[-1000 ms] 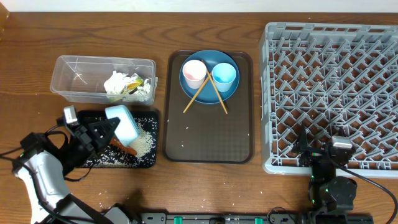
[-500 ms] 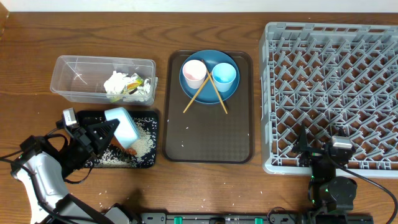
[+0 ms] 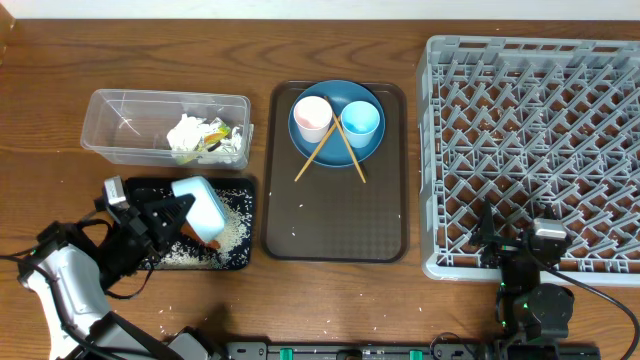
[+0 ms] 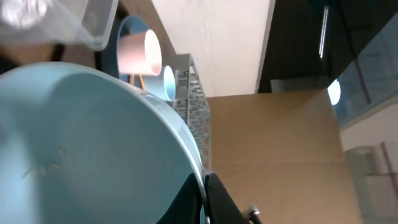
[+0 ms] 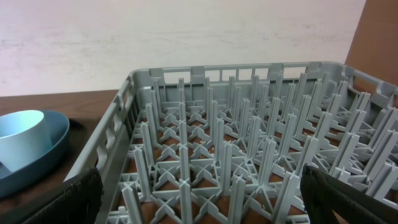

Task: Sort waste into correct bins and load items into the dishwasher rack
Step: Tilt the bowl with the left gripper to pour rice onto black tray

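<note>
My left gripper [image 3: 178,212] is shut on the rim of the pale blue-white bowl [image 3: 200,206], holding it tilted over the black tray [image 3: 250,225]. White rice [image 3: 230,232] lies in that tray, and an orange carrot end [image 3: 211,241] peeks out under the bowl. In the left wrist view the bowl [image 4: 81,143] fills the left side, its rim pinched between the fingers [image 4: 214,202]. The clear box [image 3: 120,125] holds the white tissue [image 3: 190,135] and the wrapper [image 3: 216,133]. My right gripper [image 5: 208,208] stands open over the front edge of the grey rack [image 3: 535,150].
The brown serving tray [image 3: 335,215] carries the blue plate [image 3: 337,140] with the pink cup [image 3: 312,117], light blue cup [image 3: 360,120] and crossed chopsticks [image 3: 322,152]. Stray rice grains dot the table near the front edge [image 3: 165,312].
The left gripper has carried the bowl slightly right and toward the front over the black tray, covering more of the carrot. The right arm has not moved.
</note>
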